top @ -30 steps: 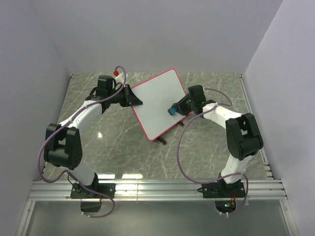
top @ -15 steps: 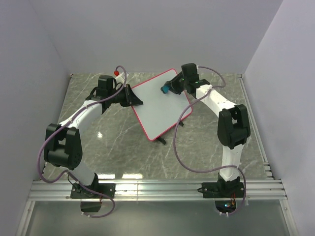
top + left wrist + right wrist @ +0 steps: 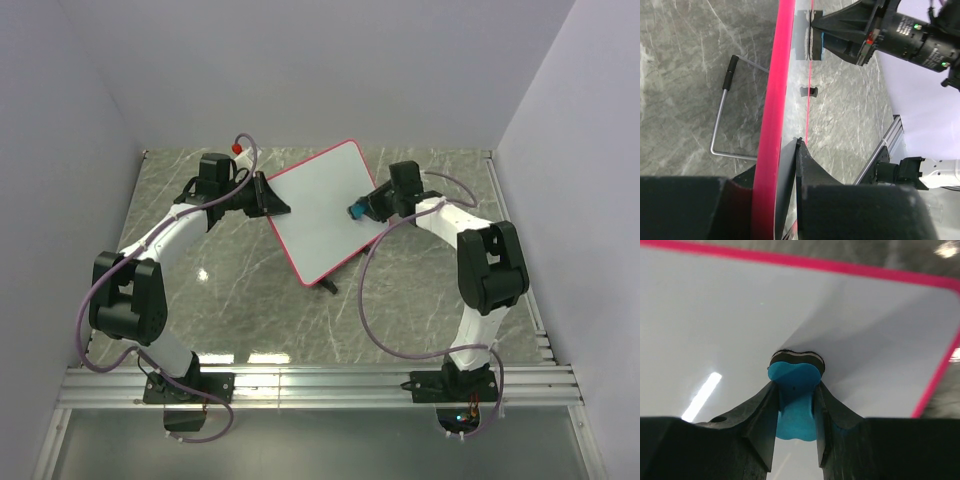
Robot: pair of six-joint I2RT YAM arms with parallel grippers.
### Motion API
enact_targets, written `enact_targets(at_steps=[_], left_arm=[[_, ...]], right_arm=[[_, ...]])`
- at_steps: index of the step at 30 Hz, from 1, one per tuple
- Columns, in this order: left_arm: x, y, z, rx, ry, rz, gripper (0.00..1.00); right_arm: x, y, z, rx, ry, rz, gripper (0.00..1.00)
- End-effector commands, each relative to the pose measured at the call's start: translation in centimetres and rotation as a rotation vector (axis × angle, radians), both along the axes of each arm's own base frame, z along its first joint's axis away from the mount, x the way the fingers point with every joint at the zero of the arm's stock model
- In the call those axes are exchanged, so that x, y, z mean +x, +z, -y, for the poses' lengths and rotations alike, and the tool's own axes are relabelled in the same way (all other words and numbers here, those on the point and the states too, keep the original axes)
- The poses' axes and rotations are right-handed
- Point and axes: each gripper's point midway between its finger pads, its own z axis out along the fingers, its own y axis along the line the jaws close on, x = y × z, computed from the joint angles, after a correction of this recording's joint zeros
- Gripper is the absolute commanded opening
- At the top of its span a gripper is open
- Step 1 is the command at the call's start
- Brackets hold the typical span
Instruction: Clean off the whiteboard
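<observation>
The whiteboard [image 3: 318, 215] stands tilted over the middle of the table [image 3: 420, 300], with its left rim clamped in the left claw [image 3: 262, 197]. The right claw [image 3: 364, 209] is clenched on the blue eraser [image 3: 355, 212], and the eraser's felt presses the board face near the right rim. If you press too hard, the board may pivot in the left grip or tip. If you stroke past the rim, the eraser will likely slip off the face.

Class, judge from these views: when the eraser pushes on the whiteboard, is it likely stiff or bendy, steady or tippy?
Probably stiff: the whiteboard rim runs straight in the left wrist view. Likely tippy alone, being thin and tilted; the left gripper clamping its edge should steady it. The eraser should slide on its glossy face.
</observation>
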Motion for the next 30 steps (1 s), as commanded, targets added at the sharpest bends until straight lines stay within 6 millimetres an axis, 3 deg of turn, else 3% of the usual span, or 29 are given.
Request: enact_targets(at_steps=[1,5,8,9,16,18,19,21,22,27,30], left_arm=[[-2.6,-2.0,1.2,0.078,-0.105,-0.031,0.00],[-2.6,-2.1,1.2,0.076,-0.106,-0.033,0.00],[-2.6,-2.1,1.0,0.089,-0.102,-0.029,0.00],[-2.7,-2.1,0.9,0.097,-0.098,-0.030,0.00],[-2.2,-2.1,-0.4,0.171,-0.042,0.015,0.00],[-2.2,-2.1,-0.8,0.188,-0.026,0.030,0.00],[-2.3,-2.4,-1.0,0.200,-0.018,0.028,0.00],[-2.0,-2.5,-1.8,0.236,0.020,0.049,0.00],[-2.0,-2.7,-2.1,0.251,0.035,0.051,0.00],[-0.5,-2.8,-5.3,0.375,0.212,0.119,0.00],[-0.5,-4.1,-7.3,0.445,0.295,0.133,0.00]], right_arm=[[-1.4,-1.6,2.1,-0.066,-0.016,-0.039,0.00],[-1.8,-2.0,2.0,-0.053,-0.008,-0.043,0.00],[-1.5,-0.8,2.4,-0.075,-0.004,-0.036,0.00],[-1.1,0.8,2.8,-0.096,0.000,-0.002,0.00],[-3.3,3.0,9.1,-0.340,0.029,-0.018,0.02],[-4.7,2.2,10.9,-0.373,0.030,-0.048,0.17],[-5.3,3.0,11.4,-0.374,0.022,-0.028,0.44],[-6.7,2.1,12.8,-0.401,0.000,-0.041,0.77],[-7.1,2.8,13.5,-0.403,-0.017,-0.022,0.96],[-10.1,1.2,15.0,-0.448,-0.007,-0.060,1.00],[-11.9,0.3,15.3,-0.444,-0.009,-0.078,1.00]])
